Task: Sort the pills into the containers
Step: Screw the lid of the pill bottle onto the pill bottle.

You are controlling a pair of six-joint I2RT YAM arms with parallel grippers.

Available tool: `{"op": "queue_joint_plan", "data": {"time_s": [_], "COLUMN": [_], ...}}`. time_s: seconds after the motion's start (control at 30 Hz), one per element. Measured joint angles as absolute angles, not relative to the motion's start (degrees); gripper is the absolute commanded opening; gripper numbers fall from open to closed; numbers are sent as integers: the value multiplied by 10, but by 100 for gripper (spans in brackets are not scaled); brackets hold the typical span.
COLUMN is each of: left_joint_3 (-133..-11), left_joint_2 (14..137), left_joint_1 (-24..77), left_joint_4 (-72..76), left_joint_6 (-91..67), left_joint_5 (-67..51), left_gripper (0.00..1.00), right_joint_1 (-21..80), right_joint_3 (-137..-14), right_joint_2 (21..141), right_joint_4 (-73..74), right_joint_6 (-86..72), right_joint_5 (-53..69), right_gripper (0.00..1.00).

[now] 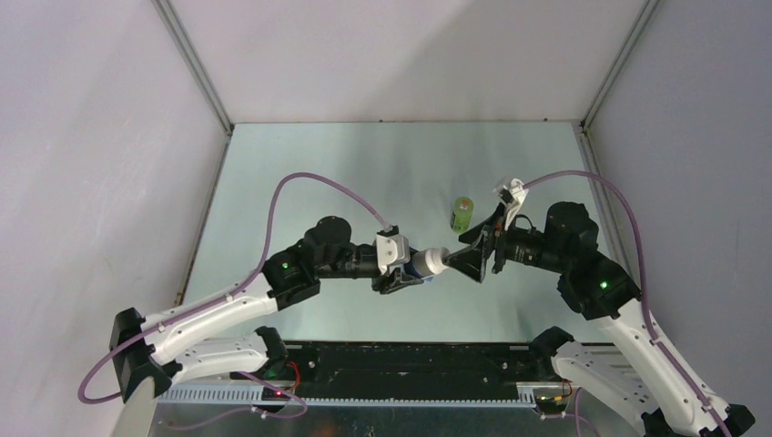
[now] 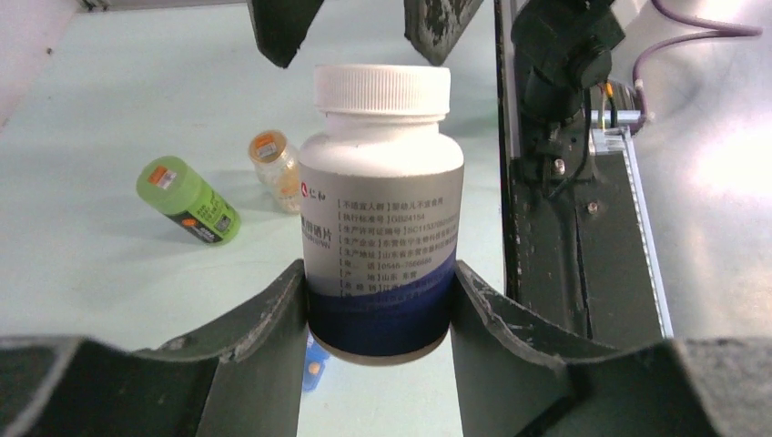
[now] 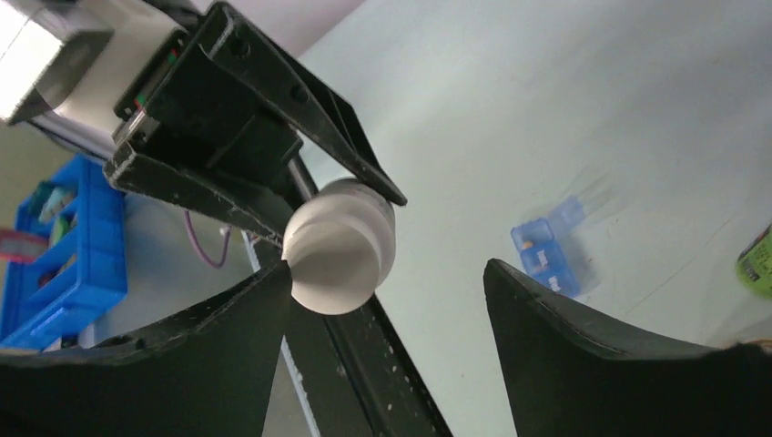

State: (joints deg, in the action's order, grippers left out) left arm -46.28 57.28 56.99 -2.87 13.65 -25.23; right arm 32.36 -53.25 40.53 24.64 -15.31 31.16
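The left gripper [image 2: 378, 278] is clamped on the blue-banded lower body of a white plastic pill bottle [image 2: 380, 182], holding it in the air between the arms. The bottle looks rigid and light, with a slick label. Its white ribbed screw cap [image 2: 381, 89] offers the surest hold. The right gripper [image 3: 387, 266] is spread wide at the cap and is not closed on it. Beyond, a lime-green tube [image 2: 187, 200] and a small orange-capped vial [image 2: 276, 168] lie on the table.

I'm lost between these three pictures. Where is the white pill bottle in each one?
Top external: the white pill bottle sits at centre, where the two arms meet.
Left wrist: it fills the middle, clamped in the left gripper.
Right wrist: left of centre, seen cap-first as a pale disc.
Shared landmark: the green bottle, just cut off at the right edge of the right wrist view.
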Motion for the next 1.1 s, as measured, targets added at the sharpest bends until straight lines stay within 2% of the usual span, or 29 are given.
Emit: {"op": "queue_joint_plan", "data": {"time_s": [0.07, 0.13, 0.33, 0.4, 0.57, 0.83, 0.9, 0.93, 1.1], "left_joint_3": [-470, -472, -486, -489, -490, -492, -492, -492, -492], "left_joint_2": [575, 577, 586, 586, 586, 596, 599, 599, 601], "left_joint_1": [570, 570, 570, 570, 570, 565, 564, 564, 561], "left_joint_4": [-43, -53, -60, -62, -67, -68, -68, -68, -67], "left_joint_6": [138, 140, 140, 140, 141, 141, 141, 141, 141], "left_joint_5": [-263, -273, -300, -306, -316, -312, -311, -309, -290], "left_gripper": [2, 2, 2, 2, 1, 0, 0, 0, 0], "right_joint_1": [324, 322, 326, 329, 332, 337, 337, 338, 342], "right_joint_3": [-536, -539, -540, -540, -540, -540, -540, -540, -541], "right_joint_2": [410, 413, 413, 413, 414, 427, 431, 434, 444], "right_joint_4": [266, 276, 298, 302, 303, 300, 296, 294, 277], "right_joint_6": [-118, -99, -58, -52, -50, -80, -92, -99, -139], "right_joint_5": [332, 346, 389, 392, 389, 368, 362, 360, 355], "right_gripper": [92, 98, 99, 96, 77, 72, 67, 60, 43]}}
